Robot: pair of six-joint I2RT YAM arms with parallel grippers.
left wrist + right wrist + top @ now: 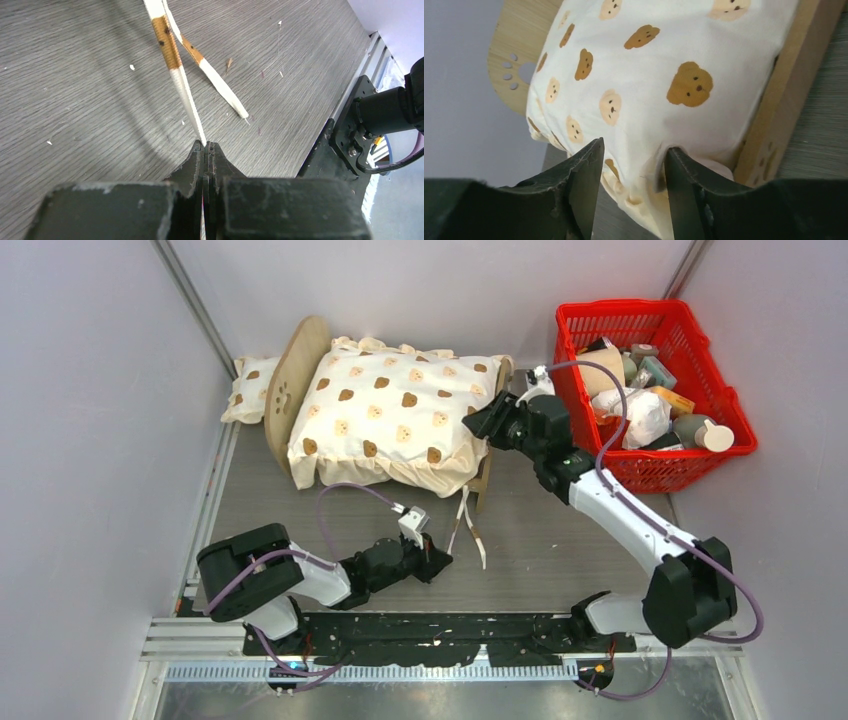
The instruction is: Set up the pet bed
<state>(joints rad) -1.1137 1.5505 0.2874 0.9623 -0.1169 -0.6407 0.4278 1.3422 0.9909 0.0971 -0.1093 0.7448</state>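
Cushion [659,75] edge between right gripper [634,150] jaws

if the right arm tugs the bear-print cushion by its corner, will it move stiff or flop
Probably floppy: the cushion puckers where one jaw of the right gripper presses it, so a corner pull would likely stretch fabric first. Likely light: it looks puffy and stuffed. It might snag on the footboard of the pet bed beside it.
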